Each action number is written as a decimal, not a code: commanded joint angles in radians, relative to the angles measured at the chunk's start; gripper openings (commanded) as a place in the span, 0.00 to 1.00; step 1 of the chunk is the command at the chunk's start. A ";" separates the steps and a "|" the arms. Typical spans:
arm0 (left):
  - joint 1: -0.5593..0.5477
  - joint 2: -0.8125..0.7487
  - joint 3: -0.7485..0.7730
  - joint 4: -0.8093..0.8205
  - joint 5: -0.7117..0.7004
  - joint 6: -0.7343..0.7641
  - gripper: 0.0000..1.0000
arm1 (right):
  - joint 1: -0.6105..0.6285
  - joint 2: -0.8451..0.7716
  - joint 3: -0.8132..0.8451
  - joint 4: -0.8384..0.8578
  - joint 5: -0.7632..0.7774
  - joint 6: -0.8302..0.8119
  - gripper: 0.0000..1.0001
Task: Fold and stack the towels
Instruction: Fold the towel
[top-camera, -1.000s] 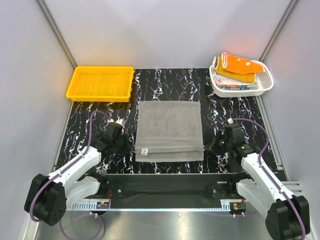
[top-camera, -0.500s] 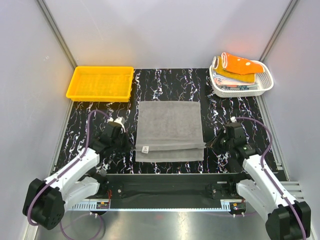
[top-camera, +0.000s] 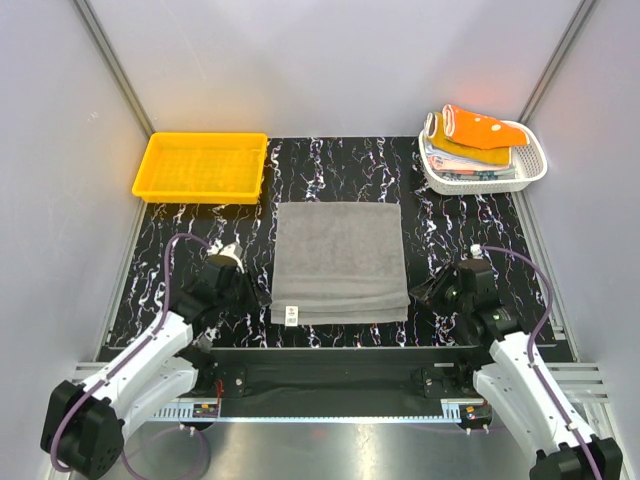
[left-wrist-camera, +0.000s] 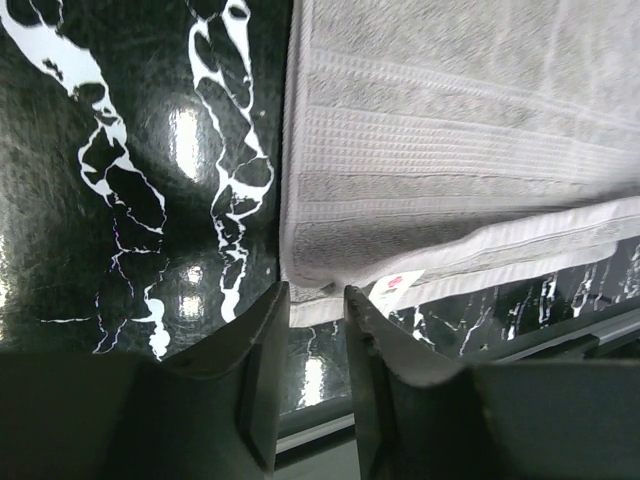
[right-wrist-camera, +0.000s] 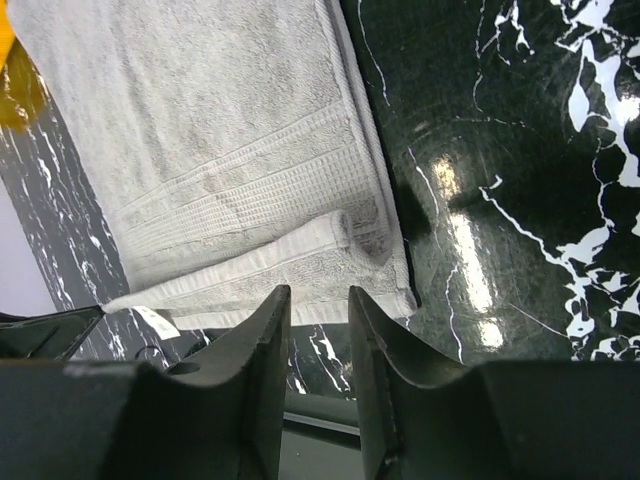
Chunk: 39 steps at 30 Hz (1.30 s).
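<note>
Found the grey terry-cloth towel (top-camera: 338, 250) flat at the centre of the black white-veined tabletop (top-camera: 450, 225), its 6 o'clock edge doubled into layers. Saw the other folded towels, an orange towel (top-camera: 485, 127) on top, piled in the white lattice basket (top-camera: 535, 172) at 1 o'clock, and the yellow plastic tray (top-camera: 200, 165) at 11 o'clock.

Found the left gripper (left-wrist-camera: 316, 300) just beside the towel's 7 o'clock corner and the right gripper (right-wrist-camera: 318, 300) just beside its 5 o'clock corner, both with jaws a little apart and clamped on nothing.

Judged the step as laying the top layer's near edge toward 6 o'clock over the bottom layer's edge, and now letting go. To do it well, needed to take only the top layer at each corner, leave the bottom layer flat, lift both sides evenly, and lay edge on edge.

Only in the top view could read the towel's whole outline and the places of basket and tray. In the wrist views could see the loose layers more closely: at the left, a small white label (left-wrist-camera: 395, 285) with a pink mark; at the right, a rolled lip of cloth (right-wrist-camera: 335, 232), probably easy to miss with a shallow pinch.
</note>
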 joint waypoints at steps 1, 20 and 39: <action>-0.001 -0.032 0.068 -0.001 -0.036 -0.014 0.34 | 0.002 0.001 0.025 0.018 0.035 0.016 0.36; -0.095 0.307 0.140 0.200 -0.001 -0.047 0.31 | 0.005 0.452 0.058 0.317 0.009 -0.049 0.34; -0.156 0.055 -0.044 0.143 -0.001 -0.127 0.31 | 0.008 0.006 -0.039 0.054 -0.040 0.036 0.36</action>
